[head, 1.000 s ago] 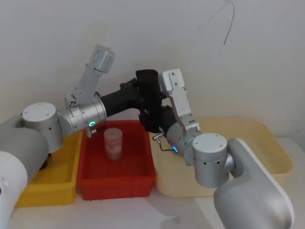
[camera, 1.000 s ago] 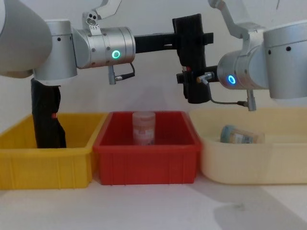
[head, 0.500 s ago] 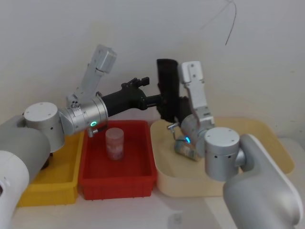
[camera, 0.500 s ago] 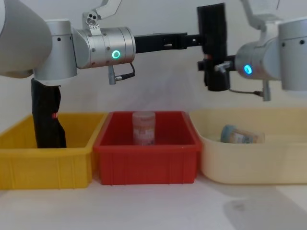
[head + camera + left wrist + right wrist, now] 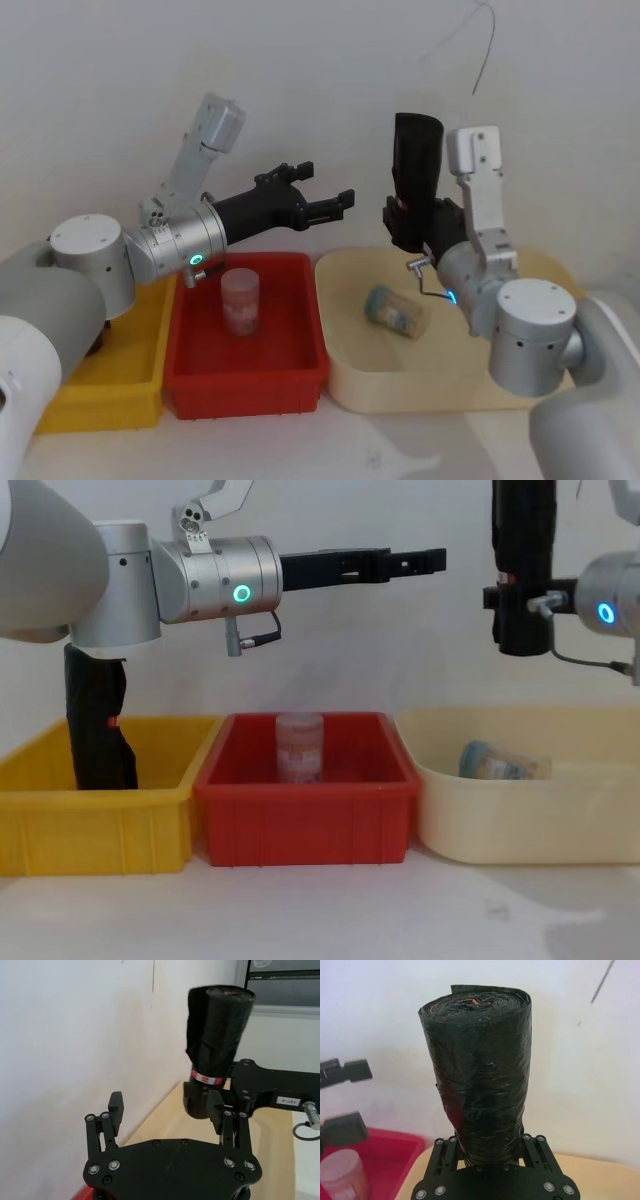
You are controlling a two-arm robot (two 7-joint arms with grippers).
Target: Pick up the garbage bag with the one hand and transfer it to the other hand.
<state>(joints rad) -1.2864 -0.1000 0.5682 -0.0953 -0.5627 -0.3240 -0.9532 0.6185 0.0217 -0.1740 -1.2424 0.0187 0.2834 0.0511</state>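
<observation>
A red bin (image 5: 246, 372) with a small jar (image 5: 239, 300) sat nearest, beside a cream tray (image 5: 440, 385). Above the bin, the left gripper (image 5: 335, 204) hung with its fingers spread and empty. Above the tray, the right gripper (image 5: 408, 228) clamped the upright garbage bag (image 5: 415, 165) near its lower end.

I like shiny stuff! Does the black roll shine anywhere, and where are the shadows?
In the right wrist view the garbage bag has small glints on its wrinkled plastic. In the head view it looks flat black in the right gripper. In the chest view soft grey shadows lie on the table in front of the cream bin.
</observation>
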